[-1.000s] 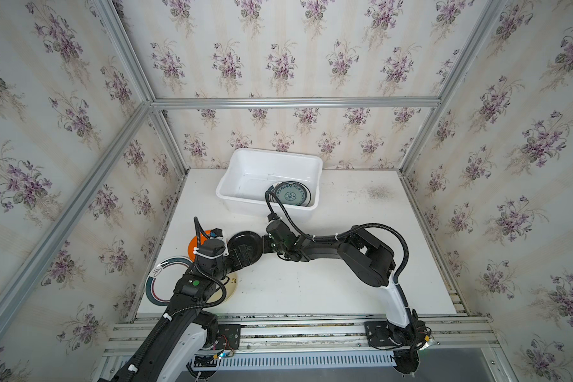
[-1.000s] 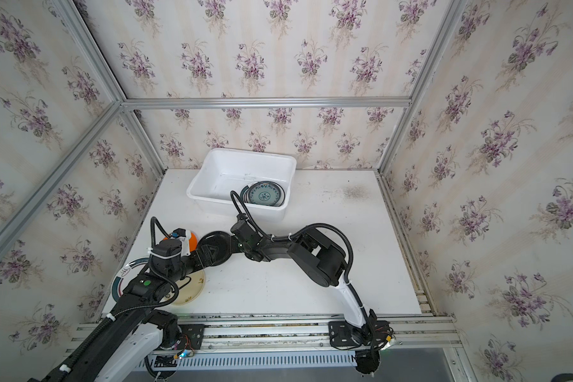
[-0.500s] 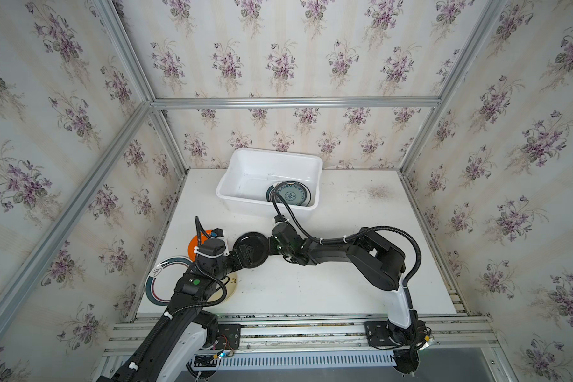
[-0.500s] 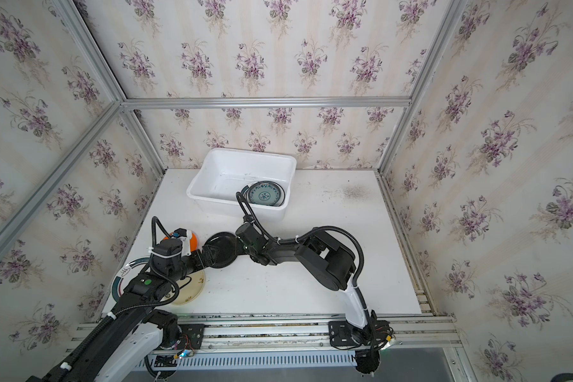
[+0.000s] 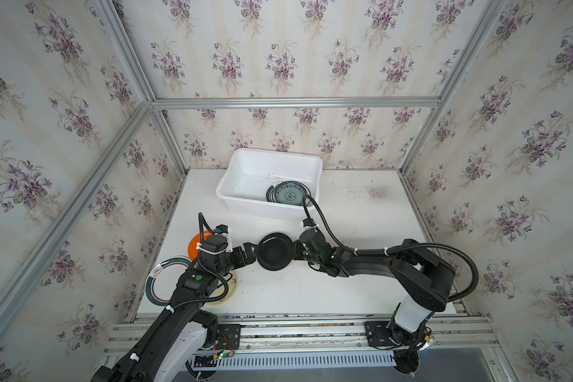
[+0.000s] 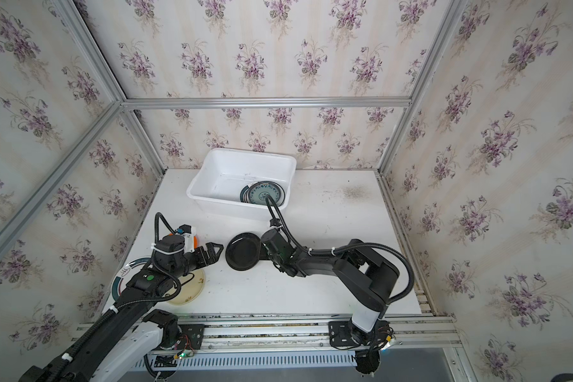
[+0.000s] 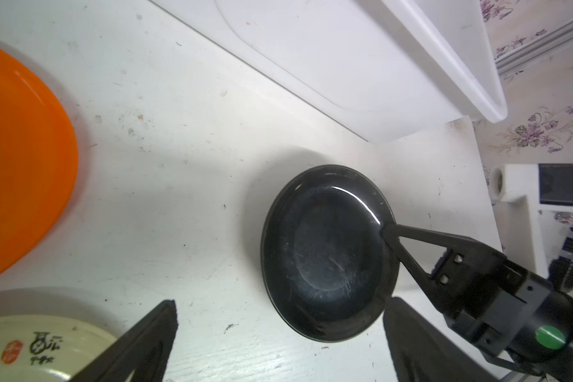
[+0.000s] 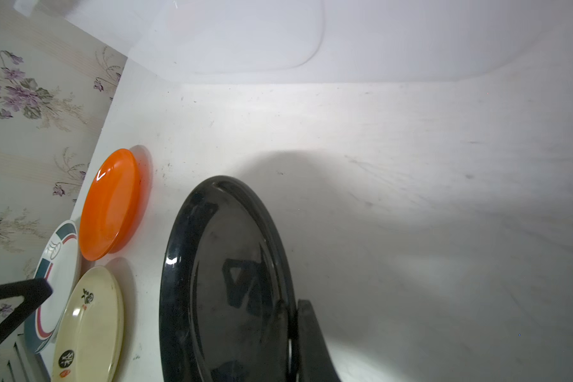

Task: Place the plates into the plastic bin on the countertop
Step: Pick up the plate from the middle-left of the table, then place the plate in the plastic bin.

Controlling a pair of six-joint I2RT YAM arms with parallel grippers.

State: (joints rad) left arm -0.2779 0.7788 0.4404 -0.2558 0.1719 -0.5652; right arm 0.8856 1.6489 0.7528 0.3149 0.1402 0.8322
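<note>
The right gripper (image 5: 295,253) is clenched on the rim of a black plate (image 5: 273,253), which reaches from its fingertips toward the left gripper (image 5: 251,253). The left gripper is spread wide and empty, just beside the plate's opposite edge. Beyond the right gripper stands the plastic bin (image 5: 245,205), holding a teal-patterned plate (image 5: 290,195). An orange plate (image 5: 194,244), a cream plate (image 8: 90,314) and a teal-rimmed plate (image 5: 156,287) lie behind the left gripper on the countertop (image 5: 311,291).

Pinching the rim of the round glossy black plate (image 5: 273,252) with the right claw (image 5: 295,252), forearm stretched low, elbow folded. Holding the left claw (image 5: 247,254) spread wide, aimed at that plate.
</note>
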